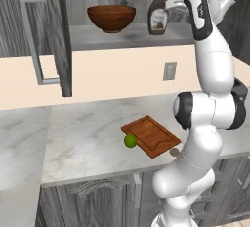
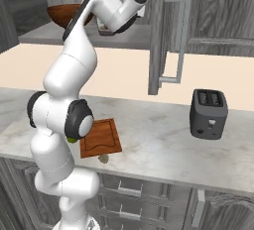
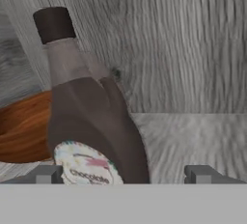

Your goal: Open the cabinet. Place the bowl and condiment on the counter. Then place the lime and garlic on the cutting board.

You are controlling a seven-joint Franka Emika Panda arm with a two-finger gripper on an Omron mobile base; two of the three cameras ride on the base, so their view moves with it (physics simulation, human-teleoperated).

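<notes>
Two pincer (image 3: 123,175) tips are standing spread wide and empty around the body of the condiment (image 3: 89,117), which is resting upright on the open cabinet (image 1: 127,36) shelf beside the bowl (image 1: 111,17), evidently lining up to grip it for the surface (image 1: 88,138).

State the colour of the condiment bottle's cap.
Dark brown, almost black; the condiment bottle shows best in the hand view.

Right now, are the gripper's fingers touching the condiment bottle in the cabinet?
Apart. In the hand view the open gripper has one fingertip left of the condiment bottle and the other well right, with shelf showing between.
</notes>
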